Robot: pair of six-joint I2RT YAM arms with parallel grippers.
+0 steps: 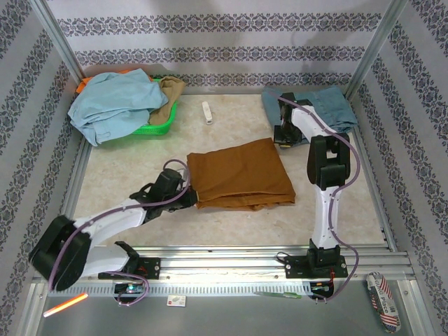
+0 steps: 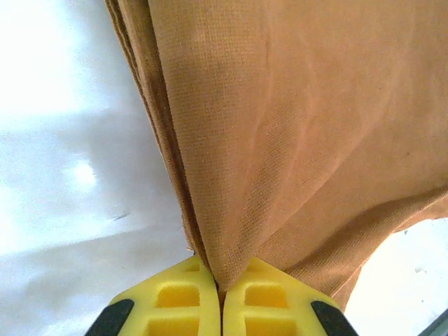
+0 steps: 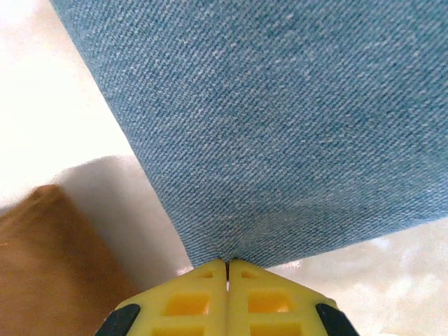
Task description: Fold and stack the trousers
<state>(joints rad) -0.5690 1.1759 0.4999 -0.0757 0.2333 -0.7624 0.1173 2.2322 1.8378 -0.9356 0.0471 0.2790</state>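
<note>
**Both Grippers Clamped, Two Cloths at Stake**

The left gripper point(image 2: 221, 283) is pinched tight on the near-left corner of the folded trousers point(image 1: 241, 175), which lie mid-table between the arms. The right gripper point(image 3: 227, 264) is closed on the near edge of the denim point(image 1: 329, 105) at the far right, just beyond the trousers' far corner. A one-corner hold may catch only some layers, so a lift or drag could peel the fold open, or the thin bite could slip. Any pull by the right arm would likely shift the denim rather than the trousers.
</note>
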